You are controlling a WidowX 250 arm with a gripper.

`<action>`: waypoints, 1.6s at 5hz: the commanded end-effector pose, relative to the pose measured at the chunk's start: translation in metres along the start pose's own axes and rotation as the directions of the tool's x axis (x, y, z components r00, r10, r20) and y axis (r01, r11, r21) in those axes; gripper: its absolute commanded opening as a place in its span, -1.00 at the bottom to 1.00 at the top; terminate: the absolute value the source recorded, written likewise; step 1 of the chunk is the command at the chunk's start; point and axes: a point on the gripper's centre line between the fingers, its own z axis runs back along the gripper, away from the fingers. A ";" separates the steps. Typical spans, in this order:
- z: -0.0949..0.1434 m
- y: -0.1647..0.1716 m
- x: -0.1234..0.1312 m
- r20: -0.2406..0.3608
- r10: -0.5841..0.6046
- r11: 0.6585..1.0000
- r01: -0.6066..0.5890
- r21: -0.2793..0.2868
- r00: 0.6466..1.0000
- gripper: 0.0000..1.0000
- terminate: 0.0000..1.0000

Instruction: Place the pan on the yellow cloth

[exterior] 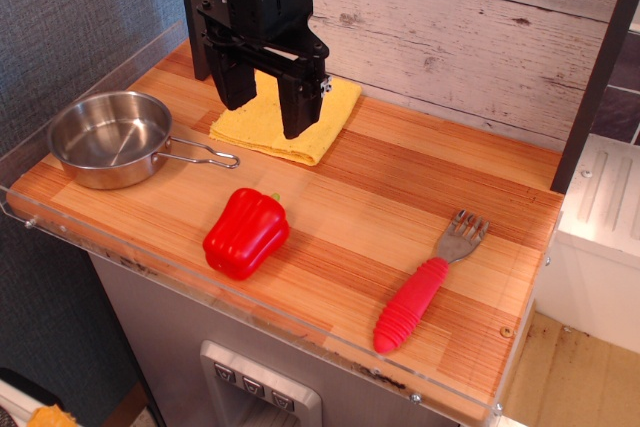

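Observation:
The pan (110, 137) is a small shiny steel pan with a looped wire handle pointing right; it sits at the left end of the wooden table. The yellow cloth (300, 127) lies folded flat at the back, right of the pan. My gripper (268, 107) hangs above the cloth, fingers pointing down, open and empty. Its body hides part of the cloth. The pan is apart from the gripper, to its lower left.
A red toy pepper (246, 234) lies in front of the pan's handle. A fork with a red handle (425, 287) lies at the front right. The table has a clear plastic rim (250, 317). A plank wall (450, 37) stands behind.

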 end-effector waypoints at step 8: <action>-0.025 0.102 -0.049 0.016 -0.107 0.991 0.106 0.077 0.994 1.00 -1.00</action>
